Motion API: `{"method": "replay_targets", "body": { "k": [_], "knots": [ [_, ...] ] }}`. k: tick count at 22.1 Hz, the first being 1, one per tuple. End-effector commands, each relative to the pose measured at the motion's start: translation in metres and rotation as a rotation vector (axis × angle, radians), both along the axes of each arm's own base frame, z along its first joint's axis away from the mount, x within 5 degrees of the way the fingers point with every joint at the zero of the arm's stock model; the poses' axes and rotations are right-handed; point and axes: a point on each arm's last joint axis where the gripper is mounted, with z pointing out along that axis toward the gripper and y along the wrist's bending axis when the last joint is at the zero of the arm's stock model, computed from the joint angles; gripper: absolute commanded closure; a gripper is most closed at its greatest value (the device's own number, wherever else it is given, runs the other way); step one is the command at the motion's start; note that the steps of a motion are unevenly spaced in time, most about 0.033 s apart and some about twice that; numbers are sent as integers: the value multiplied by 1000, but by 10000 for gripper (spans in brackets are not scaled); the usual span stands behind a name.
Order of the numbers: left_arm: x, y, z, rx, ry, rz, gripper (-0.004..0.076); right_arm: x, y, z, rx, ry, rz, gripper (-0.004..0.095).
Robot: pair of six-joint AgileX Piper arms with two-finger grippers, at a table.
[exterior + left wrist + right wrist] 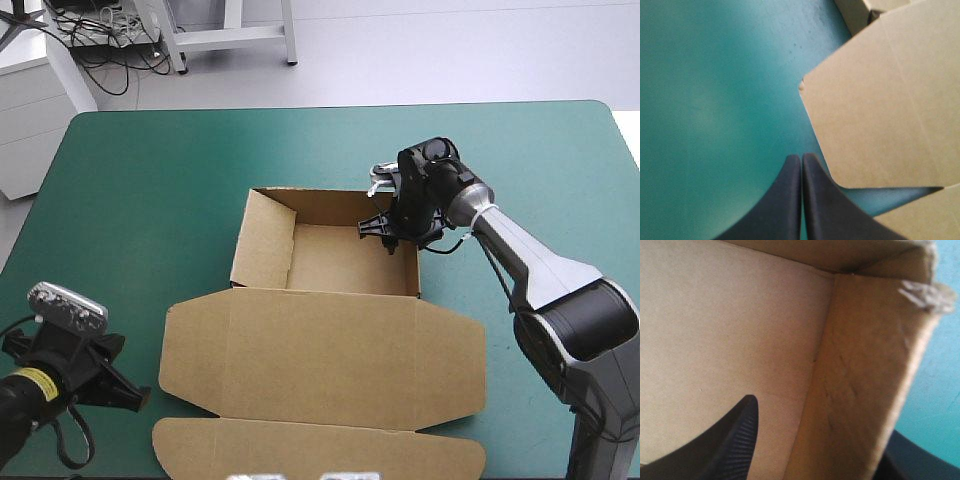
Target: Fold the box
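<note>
High view: mounted above and behind the robot, facing forward and down, well back. It takes in the whole table (140,170), far edge near the top, with the box (330,340) central.

Left wrist view: above the left gripper (801,162) at the near left of the table, well above the surface, looking down and toward the far side. It catches the box's left flap (880,110) (the same flap lies just right of that arm in the high view).

Right wrist view: above the right gripper (822,415), very near, looking down into an inner corner by the box's right wall (860,390). In the high view the right gripper hides this corner.
</note>
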Motion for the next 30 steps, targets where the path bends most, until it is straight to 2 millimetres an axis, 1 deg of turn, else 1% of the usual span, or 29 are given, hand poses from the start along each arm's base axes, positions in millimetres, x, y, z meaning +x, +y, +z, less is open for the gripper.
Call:
{"method": "replay_targets", "body": {
  "k": [1,3,4,5,6,8,10,11,12,14,15,16,17,18,19,20,21,22,23,24,26,28,30],
  "knots": [
    [-2,0,-16,-1,-46,-28,734,-6,-5,24,28,-39,-7,488],
    [-5,1,-32,10,-23,-31,734,-6,-5,24,34,-35,-8,634],
    [-6,1,-36,8,-19,-33,734,-6,-4,24,39,-32,-8,745],
    [-7,0,-45,-5,-18,-37,734,-6,-4,24,42,-31,-6,924],
    [-8,0,-48,-19,-23,-40,734,-6,-4,24,42,-31,-4,907],
    [-9,-3,-53,-59,-28,-54,734,-6,-4,24,33,-36,4,908],
    [-9,-3,-58,-40,-17,-67,734,-5,-6,24,18,-43,5,908],
    [-9,-3,-64,-33,-1,-68,734,-4,-11,28,-19,-70,11,908],
    [-9,-3,-63,-33,-1,-68,734,-4,-14,30,-38,-83,17,908],
    [-8,-4,-62,-37,-14,-68,734,0,-35,40,-63,-119,-14,908],
    [-8,-4,-62,-39,-18,-68,734,3,-57,50,-60,-142,-65,908],
    [-8,-4,-62,-39,-18,-68,734,5,-71,55,-63,-154,-88,908],
    [-8,-4,-62,-39,-18,-68,734,7,-104,67,-68,-182,-145,908],
    [-8,-4,-62,-39,-18,-68,734,6,-118,73,-69,-197,-177,909],
    [-8,-4,-62,-39,-18,-68,734,3,-158,85,-79,-226,-269,909],
    [-8,-4,-62,-39,-18,-68,734,-1,-192,92,-88,-243,-350,909],
    [-8,-4,-62,-39,-18,-68,734,-5,-216,97,-100,-252,-405,908],
    [-8,-4,-62,-40,-21,-68,734,-12,-249,100,-121,-257,-471,909],
    [-8,-4,-62,-41,-23,-68,734,-17,-272,100,-136,-254,-518,909],
    [-7,-4,-62,-44,-32,-69,734,-26,-303,100,-175,-247,-572,909],
    [-7,-4,-62,-44,-34,-69,734,-47,-352,101,-234,-231,-705,909],
    [-7,-4,-62,-45,-36,-69,734,-60,-374,101,-237,-224,-776,909],
    [-7,-4,-62,-45,-36,-69,734,-70,-390,100,-217,-221,-850,909]
  ]
}}
